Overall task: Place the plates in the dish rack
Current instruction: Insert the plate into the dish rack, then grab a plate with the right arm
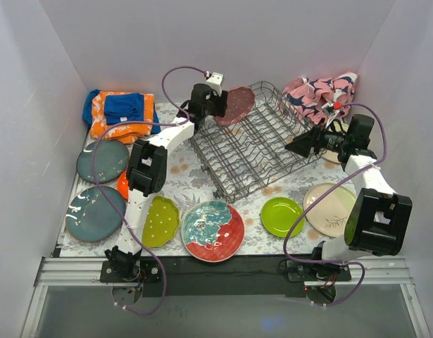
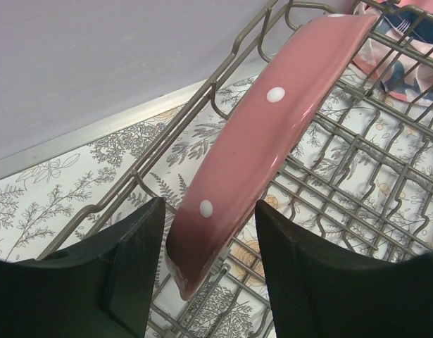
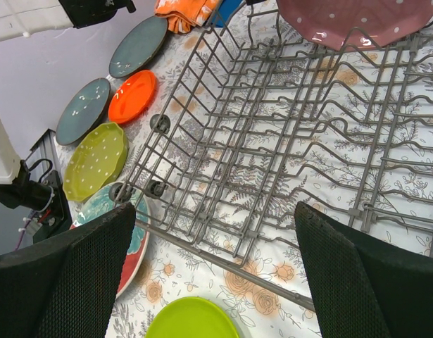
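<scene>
A pink dotted plate (image 1: 239, 105) (image 2: 272, 134) (image 3: 357, 21) stands tilted on edge in the far corner of the grey wire dish rack (image 1: 251, 151) (image 2: 357, 162) (image 3: 272, 141). My left gripper (image 1: 220, 109) (image 2: 209, 211) straddles its rim, open, with a gap showing on each side of the rim. My right gripper (image 1: 298, 146) (image 3: 216, 218) hangs wide open and holds nothing, above the rack's right side. On the mat lie two slate-blue plates (image 1: 102, 160) (image 1: 95, 213), and orange (image 1: 123, 184), yellow-green dotted (image 1: 160, 220), red-teal floral (image 1: 212, 230), lime (image 1: 281, 216) and cream (image 1: 330, 209) ones.
A folded orange-blue cloth (image 1: 121, 113) lies at the back left and a pink-navy cloth (image 1: 322, 91) at the back right, behind the rack. White walls close in the sides and back. The rack has small wheels (image 3: 121, 191) on its left edge.
</scene>
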### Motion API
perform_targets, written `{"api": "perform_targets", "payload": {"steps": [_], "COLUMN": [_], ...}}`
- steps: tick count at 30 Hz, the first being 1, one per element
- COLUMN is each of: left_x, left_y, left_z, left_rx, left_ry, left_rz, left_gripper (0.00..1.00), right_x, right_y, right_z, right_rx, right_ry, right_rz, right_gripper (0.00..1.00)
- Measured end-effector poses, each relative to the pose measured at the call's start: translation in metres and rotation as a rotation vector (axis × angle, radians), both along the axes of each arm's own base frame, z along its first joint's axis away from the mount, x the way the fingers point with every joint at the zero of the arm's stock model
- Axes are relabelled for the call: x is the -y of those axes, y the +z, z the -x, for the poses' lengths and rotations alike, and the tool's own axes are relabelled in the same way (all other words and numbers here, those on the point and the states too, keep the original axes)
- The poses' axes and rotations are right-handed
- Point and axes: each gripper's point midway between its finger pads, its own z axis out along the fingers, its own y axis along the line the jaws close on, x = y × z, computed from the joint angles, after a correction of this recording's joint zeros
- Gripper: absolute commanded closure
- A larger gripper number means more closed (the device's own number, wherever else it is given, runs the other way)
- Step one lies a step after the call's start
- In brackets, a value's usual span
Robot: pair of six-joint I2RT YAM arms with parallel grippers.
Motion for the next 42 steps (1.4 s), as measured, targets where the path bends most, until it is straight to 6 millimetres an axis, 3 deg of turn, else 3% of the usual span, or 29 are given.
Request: {"api": "perform_targets", "payload": {"steps": [6,9,14,18,21,29,34,38,42], "left_x": [0.002,0.002,-0.008,-0.024,-0.041,-0.102,-0.139,-0.161,-0.182], "left_y": [0.013,0.041,0.106,0.149,0.166,0.157,0.156,0.171,0.185], "left_z": [0.005,0.011,0.029,0.059,0.084,0.178,0.248,0.297,0.340], "left_rx": [-0.007,0.014,0.074,0.098,0.089,-0.014,-0.027,0.016,0.076], "left_ry": [-0.013,-0.016,-0.013,-0.003,0.011,0.070,0.107,0.129,0.159], "left_rz": [0.024,0.050,0.109,0.157,0.179,0.217,0.255,0.305,0.358], "left_gripper": [0.43,0.41,0.35,0.29,0.28,0.26,0.26,0.25,0.24], "right_x": [0.000,0.000,0.000,-0.001,-0.001,-0.024,-0.077,-0.136,-0.198], "right_y": [0.000,0.000,0.000,0.001,0.001,0.010,0.045,0.080,0.094], "right_z": [0.000,0.000,0.001,0.001,0.002,0.005,0.011,0.029,0.049], "right_rx": [0.000,0.000,0.001,0.002,0.006,0.036,0.147,0.252,0.302], "right_ry": [0.002,0.003,0.004,0.007,0.013,0.073,0.197,0.327,0.454], "right_rz": [-0.001,-0.001,-0.001,-0.002,-0.002,0.035,0.117,0.169,0.205], "right_gripper": [0.02,0.02,0.02,0.02,0.02,0.02,0.02,0.02,0.02]}}
